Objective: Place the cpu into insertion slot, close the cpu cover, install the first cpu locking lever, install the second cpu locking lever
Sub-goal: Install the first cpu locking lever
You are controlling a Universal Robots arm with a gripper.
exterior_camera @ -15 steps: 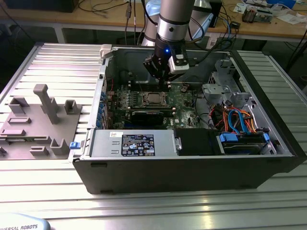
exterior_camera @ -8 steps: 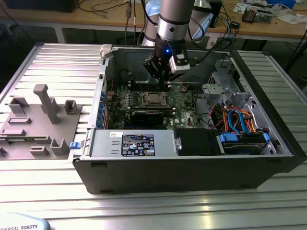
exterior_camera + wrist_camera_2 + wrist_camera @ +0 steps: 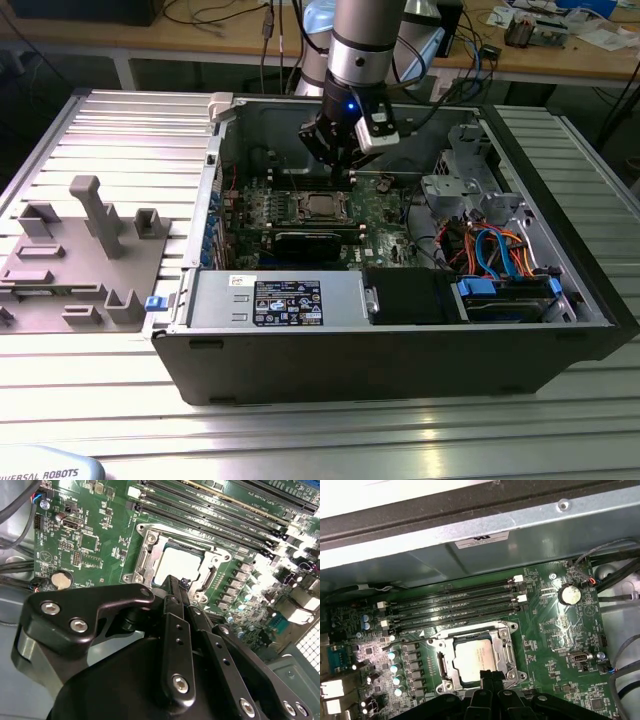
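Inside the open dark-grey computer case (image 3: 400,350), the dull silver square cpu (image 3: 475,657) sits in the silver-rimmed insertion slot (image 3: 506,652) under the thin metal cpu cover (image 3: 145,555), black fingers (image 3: 176,587) pinched together, empty, at its edge.

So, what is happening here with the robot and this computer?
The robot arm reaches into the open computer case, its tool right at the edge of the insertion slot on the green board. The cpu already sits in the slot, and the cpu cover lies closed around it. The tool's fingers are together and carry nothing.
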